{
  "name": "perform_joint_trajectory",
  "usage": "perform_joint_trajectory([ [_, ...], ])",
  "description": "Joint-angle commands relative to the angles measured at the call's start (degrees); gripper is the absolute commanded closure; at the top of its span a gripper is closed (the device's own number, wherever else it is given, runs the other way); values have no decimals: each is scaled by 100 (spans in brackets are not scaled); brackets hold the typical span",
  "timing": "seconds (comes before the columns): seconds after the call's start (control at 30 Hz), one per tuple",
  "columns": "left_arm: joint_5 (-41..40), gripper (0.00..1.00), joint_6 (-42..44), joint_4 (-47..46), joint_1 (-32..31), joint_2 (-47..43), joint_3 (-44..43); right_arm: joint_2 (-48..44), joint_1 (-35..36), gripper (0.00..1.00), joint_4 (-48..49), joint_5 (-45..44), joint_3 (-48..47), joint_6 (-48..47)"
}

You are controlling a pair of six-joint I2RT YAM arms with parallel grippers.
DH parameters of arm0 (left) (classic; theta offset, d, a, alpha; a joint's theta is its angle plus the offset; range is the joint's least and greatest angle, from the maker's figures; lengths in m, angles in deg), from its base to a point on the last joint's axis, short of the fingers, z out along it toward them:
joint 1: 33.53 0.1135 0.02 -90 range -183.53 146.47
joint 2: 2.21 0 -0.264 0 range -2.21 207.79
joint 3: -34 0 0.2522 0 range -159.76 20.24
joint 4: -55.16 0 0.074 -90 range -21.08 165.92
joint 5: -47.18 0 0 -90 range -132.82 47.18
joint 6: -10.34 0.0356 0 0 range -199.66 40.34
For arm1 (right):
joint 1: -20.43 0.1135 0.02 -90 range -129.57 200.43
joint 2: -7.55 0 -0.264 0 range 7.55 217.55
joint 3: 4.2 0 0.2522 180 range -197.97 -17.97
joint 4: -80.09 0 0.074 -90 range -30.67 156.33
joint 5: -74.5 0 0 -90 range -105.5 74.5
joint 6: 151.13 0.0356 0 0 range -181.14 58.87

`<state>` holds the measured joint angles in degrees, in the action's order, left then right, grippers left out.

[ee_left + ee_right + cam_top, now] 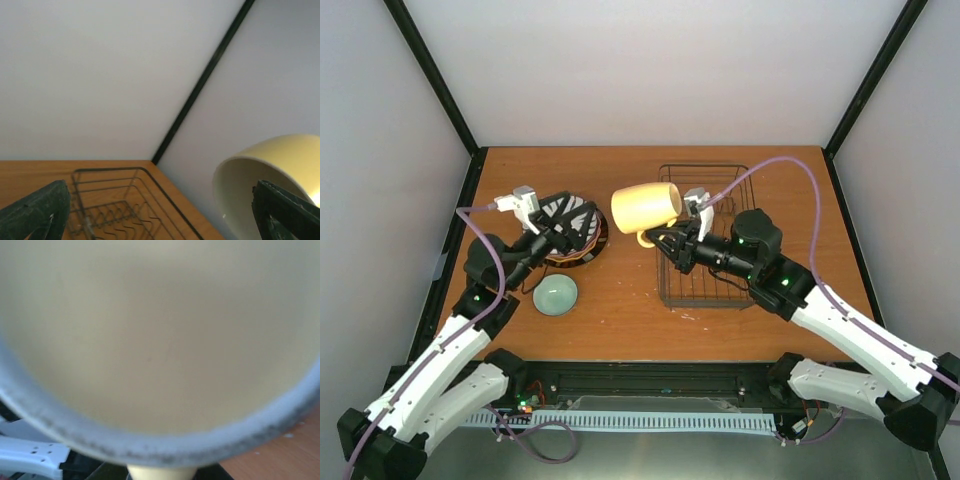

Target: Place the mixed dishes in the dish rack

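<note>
**Gripping the mug by its handle at the rack's edge**

From where I stand, the right gripper (663, 242) looks pinched shut on the loop handle of the pale yellow glazed ceramic mug (645, 207). The fingers themselves are hidden in the wrist view, which the mug's base fills. The mug hangs on its side above the brown wooden table (620, 330), with its mouth toward 9 o'clock and its base toward 3 o'clock. It sits at the 9 o'clock edge of the dark thin-wire dish rack (708, 288), which holds nothing I can see.

I'd judge the mug stiff, slick, breakable and fairly weighty. Held by the handle alone, its body hangs off to 1 side and could swivel between the pads. The handle is the sure hold, and the landing on the wires wants to be gentle.

The left gripper (563, 232) is spread wide with nothing between its 2 fingers. It hovers over the white plate with black radial stripes (578, 215), at the mug's 9 o'clock. The pale green glazed bowl (556, 295) sits on the table at that plate's 7 o'clock.
</note>
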<state>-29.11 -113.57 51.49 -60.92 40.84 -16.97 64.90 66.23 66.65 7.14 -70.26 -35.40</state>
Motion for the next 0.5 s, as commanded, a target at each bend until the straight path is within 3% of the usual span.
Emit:
perform_joint_trajectory([
  [0.0,-913,0,717,875,-20,-305,-274,-340,52,97,-1219,-1453,-576,-600],
  [0.17,-1483,0,1209,1469,-20,-657,-238,-165,52,97,-3087,-3357,-777,-256],
  [0.27,-1757,0,1391,1811,-20,-764,-223,85,60,97,-3691,-3779,-601,12],
  [0.47,-2215,0,1622,2435,-20,-876,-339,403,69,97,-3822,-3980,-121,288],
])
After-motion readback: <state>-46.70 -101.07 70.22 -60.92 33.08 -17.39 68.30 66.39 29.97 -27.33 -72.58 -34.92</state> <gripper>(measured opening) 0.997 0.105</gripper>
